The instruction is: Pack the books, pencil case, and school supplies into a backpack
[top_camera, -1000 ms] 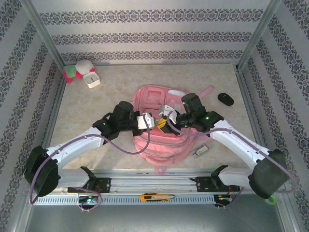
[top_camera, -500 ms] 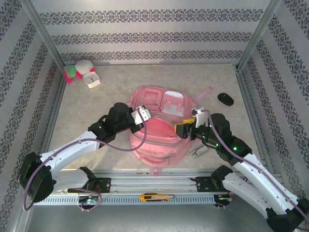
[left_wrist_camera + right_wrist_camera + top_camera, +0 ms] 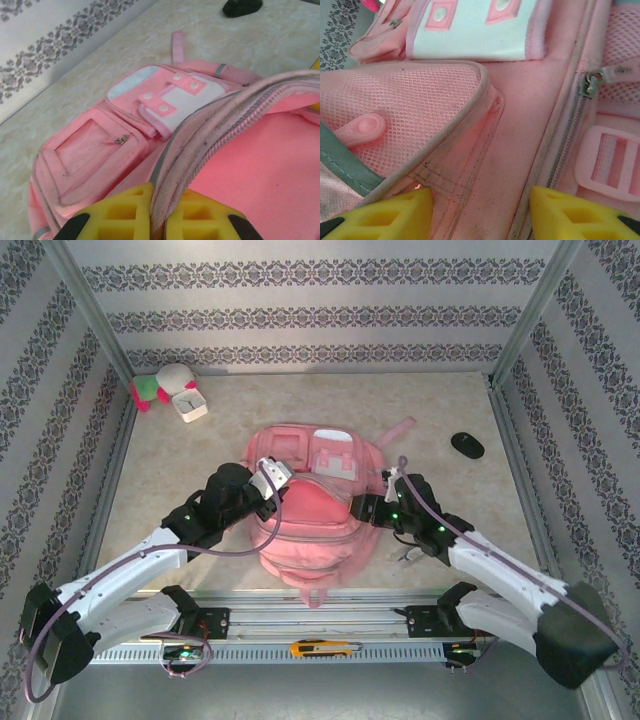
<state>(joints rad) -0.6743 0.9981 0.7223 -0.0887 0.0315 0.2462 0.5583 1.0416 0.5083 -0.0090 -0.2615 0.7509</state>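
The pink backpack (image 3: 310, 525) lies flat in the middle of the table with its main zip open. My left gripper (image 3: 277, 483) is shut on the backpack's zip edge at the upper left; in the left wrist view the yellow fingers (image 3: 117, 215) pinch that pink rim (image 3: 235, 107). My right gripper (image 3: 358, 508) stands open just above the backpack's right side, with pink fabric (image 3: 520, 130) between its fingertips (image 3: 395, 212) and nothing held. A tiny silver-grey gadget (image 3: 410, 558) lies on the table by the right arm. The books and the pencil case are hidden.
A black oval object (image 3: 467, 445) lies at the right, also in the left wrist view (image 3: 242, 6). A white square clock (image 3: 188, 404) and a plush toy (image 3: 158, 385) sit in the far left corner. A yellow utility knife (image 3: 320, 648) rests on the near rail.
My right gripper opened and drew back from the backpack's middle to its right side. My left gripper pulled the zip edge leftward, and the backpack shifted with it.
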